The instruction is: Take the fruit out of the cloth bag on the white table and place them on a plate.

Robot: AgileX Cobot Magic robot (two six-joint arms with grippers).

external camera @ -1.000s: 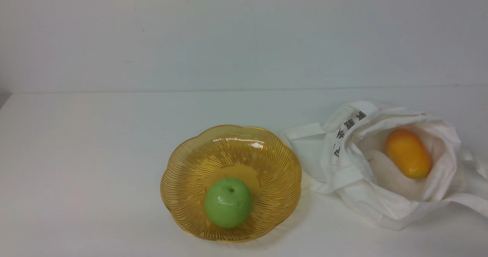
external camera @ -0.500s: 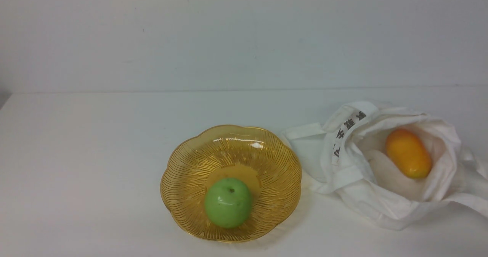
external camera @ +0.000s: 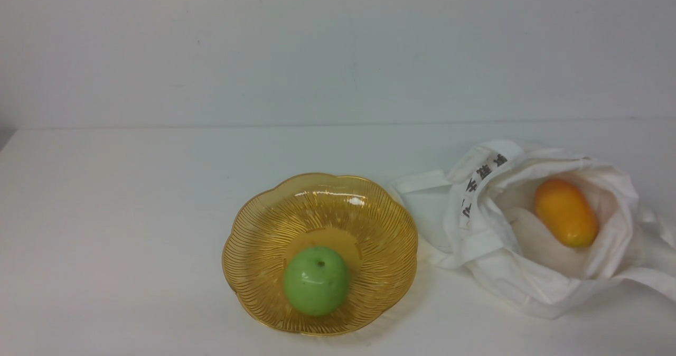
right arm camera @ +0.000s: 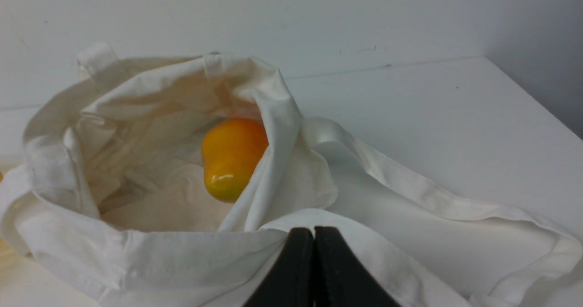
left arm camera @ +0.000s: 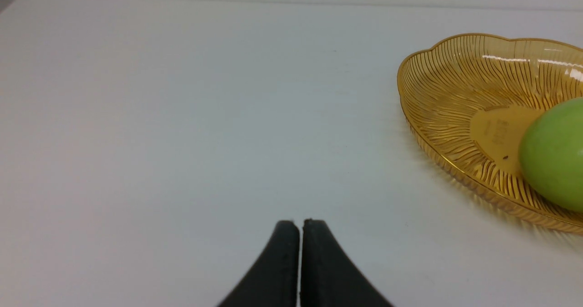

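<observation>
The green apple (external camera: pixel 316 281) lies in the amber plate (external camera: pixel 264 224) at the table's front middle. The orange-yellow mango-like fruit (external camera: pixel 565 213) lies inside the open white cloth bag (external camera: pixel 475 240) at the right. Neither gripper shows in the front view. In the left wrist view my left gripper (left arm camera: pixel 300 222) is shut and empty over bare table, left of the plate (left arm camera: pixel 437 93) and apple (left arm camera: pixel 553 156). In the right wrist view my right gripper (right arm camera: pixel 314 230) is shut and empty, just short of the bag's (right arm camera: pixel 136 252) near rim, with the mango-like fruit (right arm camera: pixel 232 156) beyond it.
The white table (external camera: pixel 132 213) ends at a pale wall behind. One of the bag's strap handles (right arm camera: pixel 432 193) trails out to the right, near the table's right edge (right arm camera: pixel 533 97), the other to the left toward the plate.
</observation>
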